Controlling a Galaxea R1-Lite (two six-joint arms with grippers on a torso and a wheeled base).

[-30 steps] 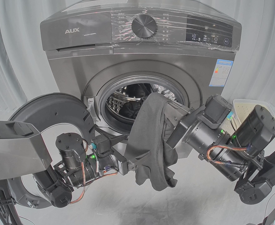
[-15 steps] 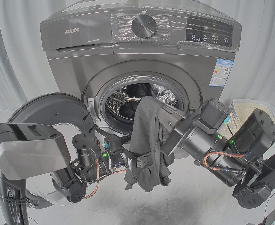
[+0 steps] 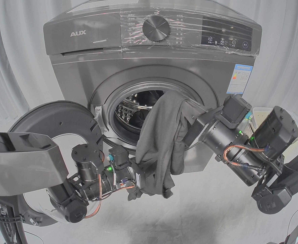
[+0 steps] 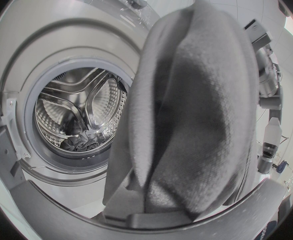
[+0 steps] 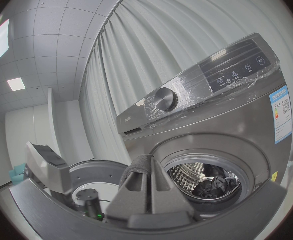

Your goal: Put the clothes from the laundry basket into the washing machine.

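One dark garment (image 3: 139, 117) inside drum (image 3: 121, 110), grey garment (image 3: 162, 136) hanging outside

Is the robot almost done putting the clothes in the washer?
Done: some dark clothes lie in the drum. In hand: the right gripper and left gripper hold a grey garment at the open mouth of the washer, not yet inside. Left: push it in; the basket hides its contents, so more may remain.

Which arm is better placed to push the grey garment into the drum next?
Right, likely: the right gripper clamps the grey garment at the drum opening; the left gripper sits lower, by the hem.
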